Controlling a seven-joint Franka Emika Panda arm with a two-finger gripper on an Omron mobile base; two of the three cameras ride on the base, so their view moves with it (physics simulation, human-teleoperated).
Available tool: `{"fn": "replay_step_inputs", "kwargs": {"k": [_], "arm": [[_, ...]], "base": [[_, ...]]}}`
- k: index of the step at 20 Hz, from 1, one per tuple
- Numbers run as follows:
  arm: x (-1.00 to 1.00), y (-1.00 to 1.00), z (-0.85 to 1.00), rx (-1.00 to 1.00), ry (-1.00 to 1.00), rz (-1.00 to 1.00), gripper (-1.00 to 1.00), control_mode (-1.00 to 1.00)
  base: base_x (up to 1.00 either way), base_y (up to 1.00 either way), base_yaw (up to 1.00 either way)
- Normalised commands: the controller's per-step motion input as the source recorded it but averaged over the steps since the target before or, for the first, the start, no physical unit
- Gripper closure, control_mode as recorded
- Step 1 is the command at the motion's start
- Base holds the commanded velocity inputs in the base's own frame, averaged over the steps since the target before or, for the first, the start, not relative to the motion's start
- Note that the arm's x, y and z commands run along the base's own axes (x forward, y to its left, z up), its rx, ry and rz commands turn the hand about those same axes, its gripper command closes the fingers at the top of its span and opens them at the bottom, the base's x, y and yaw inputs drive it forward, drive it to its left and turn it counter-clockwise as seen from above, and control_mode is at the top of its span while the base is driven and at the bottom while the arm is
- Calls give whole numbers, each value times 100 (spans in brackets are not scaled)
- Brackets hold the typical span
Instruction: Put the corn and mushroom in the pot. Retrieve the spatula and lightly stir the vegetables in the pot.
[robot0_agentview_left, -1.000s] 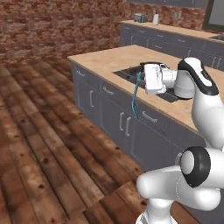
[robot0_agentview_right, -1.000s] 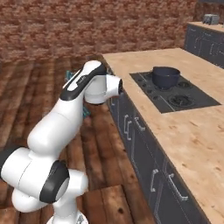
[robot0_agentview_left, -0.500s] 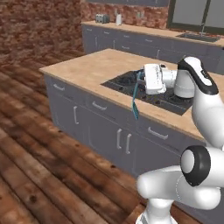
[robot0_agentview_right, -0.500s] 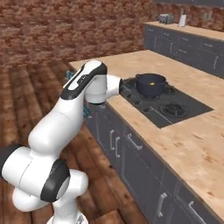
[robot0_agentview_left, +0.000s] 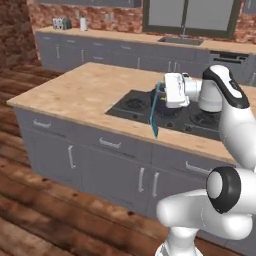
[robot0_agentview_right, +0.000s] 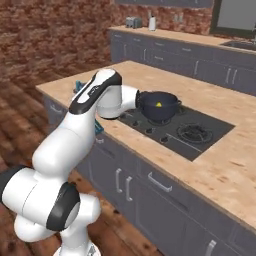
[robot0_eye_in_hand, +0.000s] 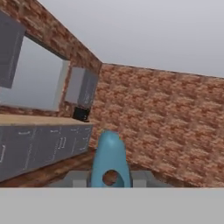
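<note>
My end effector (robot0_agentview_left: 161, 95) grips the teal spatula (robot0_agentview_left: 154, 112), hanging down near the pot (robot0_agentview_right: 158, 106) holding corn (robot0_agentview_right: 159, 104).

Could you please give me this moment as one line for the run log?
stage: spatula retrieved, stirring not begun | gripper: shut on spatula, hanging down over stove edge | pot: on burner, corn inside | mushroom: cannot tell

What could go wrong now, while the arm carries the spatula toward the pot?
1. The gripper holds the spatula only by its upper handle end, and the long blade hangs down free; it may swing or slip.
2. The hanging blade reaches down toward the counter edge, so a sideways move toward the pot may knock it against the counter or stove.
3. The corn lies in the pot; a hard stir could flick it out.
</note>
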Motion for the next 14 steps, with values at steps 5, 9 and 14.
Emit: {"fn": "replay_step_inputs", "kwargs": {"k": [5,9,14], "arm": [[0,0,0,0,0,0,100,100],[0,0,0,0,0,0,100,100],[0,0,0,0,0,0,100,100]], "base": [[74,65,-53],[74,56,-62],[68,58,-59]]}}
